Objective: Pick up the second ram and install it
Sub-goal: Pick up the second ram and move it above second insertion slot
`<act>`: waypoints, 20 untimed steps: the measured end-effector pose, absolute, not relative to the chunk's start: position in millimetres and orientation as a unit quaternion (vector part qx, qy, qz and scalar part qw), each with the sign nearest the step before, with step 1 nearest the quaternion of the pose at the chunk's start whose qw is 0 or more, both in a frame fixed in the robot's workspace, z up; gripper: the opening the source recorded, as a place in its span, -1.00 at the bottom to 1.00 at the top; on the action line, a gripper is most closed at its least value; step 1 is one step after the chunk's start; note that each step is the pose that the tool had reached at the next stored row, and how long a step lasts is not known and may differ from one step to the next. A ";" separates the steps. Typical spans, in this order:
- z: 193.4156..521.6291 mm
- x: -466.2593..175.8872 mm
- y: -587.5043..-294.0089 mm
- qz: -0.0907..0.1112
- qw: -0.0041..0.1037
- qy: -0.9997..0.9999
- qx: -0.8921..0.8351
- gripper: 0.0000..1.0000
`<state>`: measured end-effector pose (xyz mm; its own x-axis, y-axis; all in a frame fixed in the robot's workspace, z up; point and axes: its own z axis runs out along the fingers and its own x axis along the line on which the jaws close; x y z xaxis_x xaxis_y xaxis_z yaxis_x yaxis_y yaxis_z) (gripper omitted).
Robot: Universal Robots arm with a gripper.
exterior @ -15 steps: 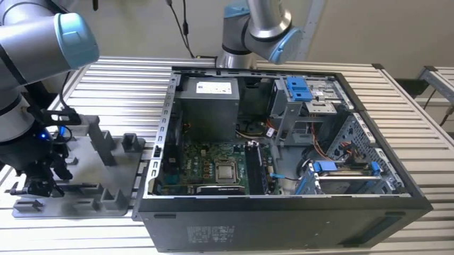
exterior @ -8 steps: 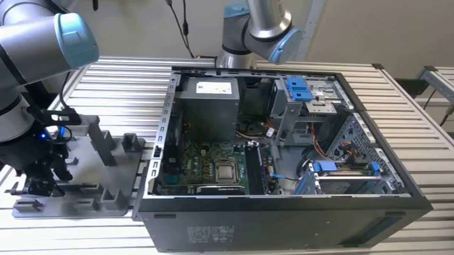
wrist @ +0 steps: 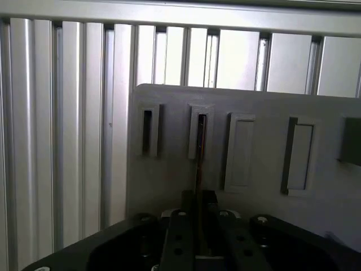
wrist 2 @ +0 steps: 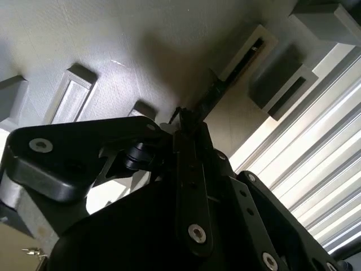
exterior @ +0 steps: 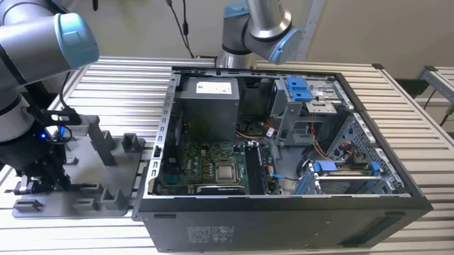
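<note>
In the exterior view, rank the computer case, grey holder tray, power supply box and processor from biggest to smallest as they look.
1. computer case
2. grey holder tray, partly hidden by the arm
3. power supply box
4. processor

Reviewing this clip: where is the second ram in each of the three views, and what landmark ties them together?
Exterior view: hidden beneath the gripper at that view's left, above the tray.
First wrist view: the ram, a thin dark edge from a slot to the gripper.
Second wrist view: ram slanting from a slot to the gripper.
Shared landmark: the gray slotted tray.
</note>
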<state>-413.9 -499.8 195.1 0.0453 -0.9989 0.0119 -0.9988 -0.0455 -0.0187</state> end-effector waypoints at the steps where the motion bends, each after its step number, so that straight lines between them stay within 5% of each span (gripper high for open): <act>1: 195.1 -413.8 -499.8 -0.011 0.003 0.691 -0.723 -0.58; 6: 195.1 -413.9 -499.8 -0.011 0.003 0.691 -0.723 -0.72; 20: 195.1 -413.8 -499.8 -0.011 0.003 0.691 -0.723 -0.72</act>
<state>-413.8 -499.8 195.1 0.0453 -0.9989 0.0115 -0.9988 -0.0455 -0.0187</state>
